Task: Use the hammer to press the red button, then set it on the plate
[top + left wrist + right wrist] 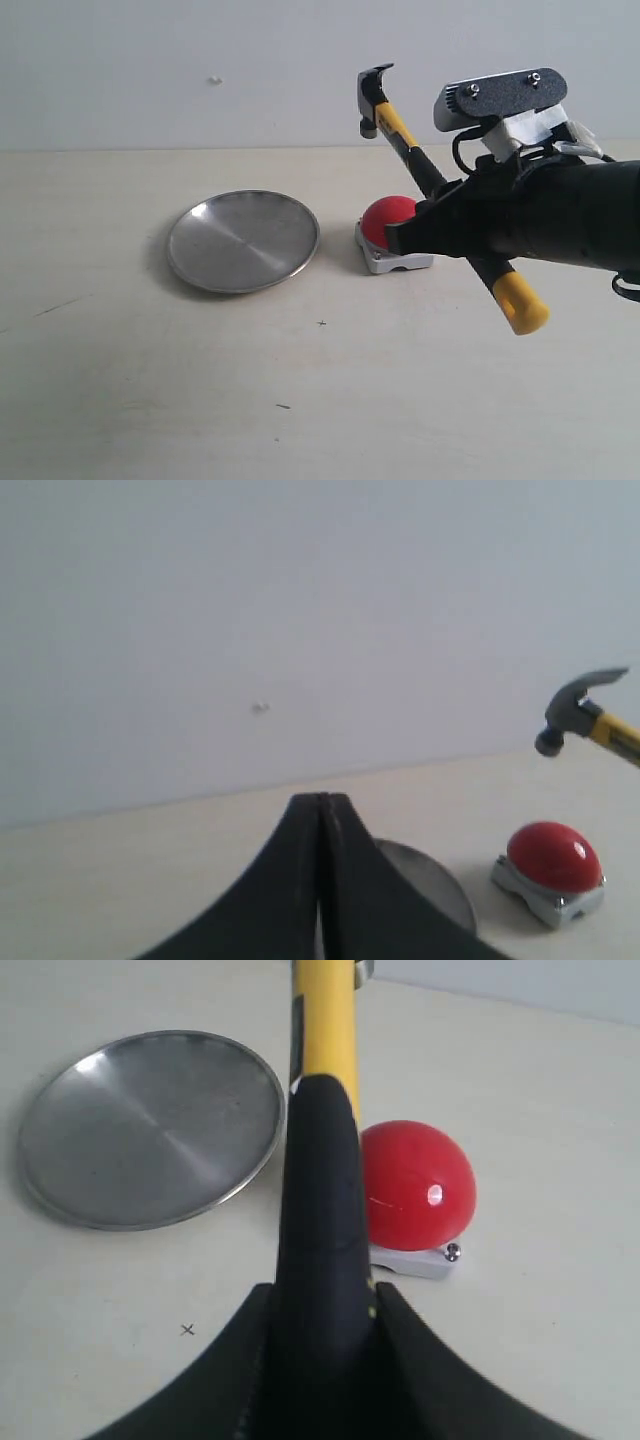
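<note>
My right gripper (440, 215) is shut on the black handle of the hammer (400, 125), which is raised in the air with its dark head up and its yellow end low at the right. The hammer (325, 1110) runs out from my right gripper (322, 1295) above the red button (418, 1185). The red button (388, 218) sits on its grey base just below the gripper, not touched by the head. The silver plate (243, 241) lies empty to its left. My left gripper (322, 802) is shut on nothing; the plate (430, 885) shows behind it.
A pale table (300, 400) carries everything, with a plain wall (200, 70) behind. A small pencil cross (187, 1330) marks the table near the plate. The left arm is outside the exterior view.
</note>
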`<state>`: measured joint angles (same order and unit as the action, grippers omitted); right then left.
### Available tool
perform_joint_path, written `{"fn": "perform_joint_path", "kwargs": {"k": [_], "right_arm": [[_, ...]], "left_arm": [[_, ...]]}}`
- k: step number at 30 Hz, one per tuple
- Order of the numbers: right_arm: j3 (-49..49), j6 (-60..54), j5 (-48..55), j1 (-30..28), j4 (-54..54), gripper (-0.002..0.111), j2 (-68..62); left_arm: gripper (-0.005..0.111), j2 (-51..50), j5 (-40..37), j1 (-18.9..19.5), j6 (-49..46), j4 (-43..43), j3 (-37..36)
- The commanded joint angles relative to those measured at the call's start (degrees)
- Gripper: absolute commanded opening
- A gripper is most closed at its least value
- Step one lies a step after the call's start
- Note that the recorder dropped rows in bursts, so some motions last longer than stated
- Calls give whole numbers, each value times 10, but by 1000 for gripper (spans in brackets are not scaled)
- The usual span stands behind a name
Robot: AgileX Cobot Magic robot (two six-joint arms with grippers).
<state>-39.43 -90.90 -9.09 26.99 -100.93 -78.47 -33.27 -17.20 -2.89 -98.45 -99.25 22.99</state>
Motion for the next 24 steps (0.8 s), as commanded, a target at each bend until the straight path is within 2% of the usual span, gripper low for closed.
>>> {"fn": "perform_joint_path", "kwargs": {"k": [1, 6, 10, 24], "right_arm": [[-1, -10, 4, 0, 10, 0, 10], [11, -16, -12, 0, 10, 0, 8], [28, -16, -45, 0, 10, 0, 4], [47, -14, -26, 0, 10, 0, -27]], "left_arm": [[0, 161, 35, 0, 41, -7, -59], [0, 274, 43, 0, 103, -7, -98], [0, 316, 43, 0, 122, -7, -123], [0, 323, 45, 0, 120, -7, -207]]}}
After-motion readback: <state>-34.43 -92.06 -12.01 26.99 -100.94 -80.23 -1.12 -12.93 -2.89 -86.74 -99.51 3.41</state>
